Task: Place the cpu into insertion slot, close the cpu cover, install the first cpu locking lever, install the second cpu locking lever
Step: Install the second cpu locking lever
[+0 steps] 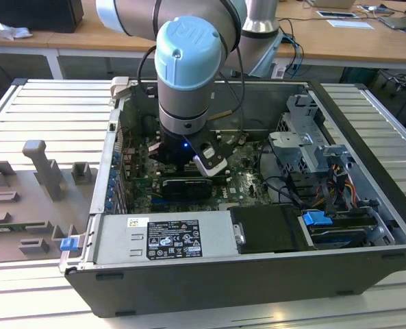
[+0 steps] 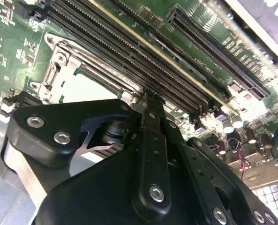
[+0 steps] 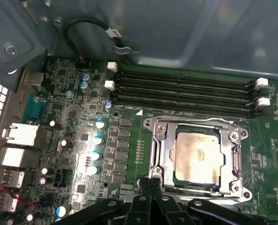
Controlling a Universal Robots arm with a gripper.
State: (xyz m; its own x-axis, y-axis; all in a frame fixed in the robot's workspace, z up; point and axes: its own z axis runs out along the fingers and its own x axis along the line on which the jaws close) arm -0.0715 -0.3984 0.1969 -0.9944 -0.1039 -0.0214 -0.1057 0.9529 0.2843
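Insertion slot (image 3: 197,159) edge behind end effector (image 3: 150,180)

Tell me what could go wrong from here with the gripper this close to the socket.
The gripper sits at the cpu cover's edge, so a skewed push might bend the thin frame. The cpu already lies in the insertion slot; pressure there could shift it. The memory slots run close beside, so a stray finger could catch them.

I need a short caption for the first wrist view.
The cpu sits in the insertion slot, the hand at its edge.

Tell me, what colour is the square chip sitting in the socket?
Pale silver-beige metal, with a dull sheen. The chip shows best in the first wrist view, inside the silvery socket.
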